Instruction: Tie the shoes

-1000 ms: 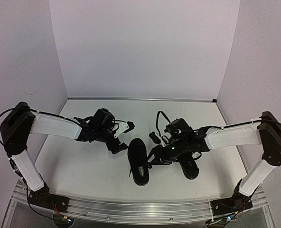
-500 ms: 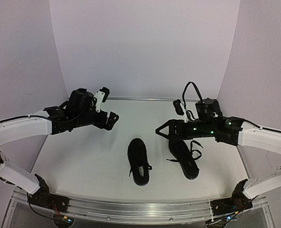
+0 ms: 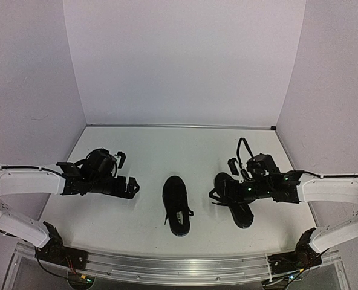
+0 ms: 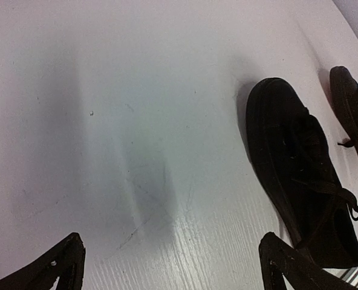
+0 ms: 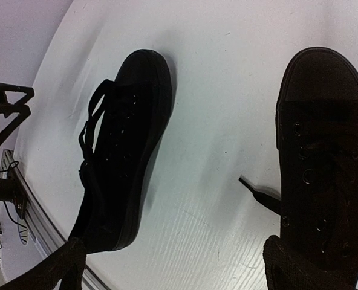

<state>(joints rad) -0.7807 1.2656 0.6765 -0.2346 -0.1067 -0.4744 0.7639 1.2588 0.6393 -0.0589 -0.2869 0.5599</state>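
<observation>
Down from mid-air come both my arms since half a second ago, now low over the table (image 3: 136,151).
My left claw (image 3: 130,187) is spread wide and bare, left of the middle shoe (image 3: 177,205) and clear of it; my right claw (image 3: 218,194) is equally spread and bare, by the toe half of the right shoe (image 3: 242,214). Both shoes sit on their soles near the front edge, long axes near to far, toes away from my bases. They look light and soft and may slide if tugged. The laces are thin and limp, so I judge the loose lace end (image 5: 254,186) the place to pinch.
</observation>
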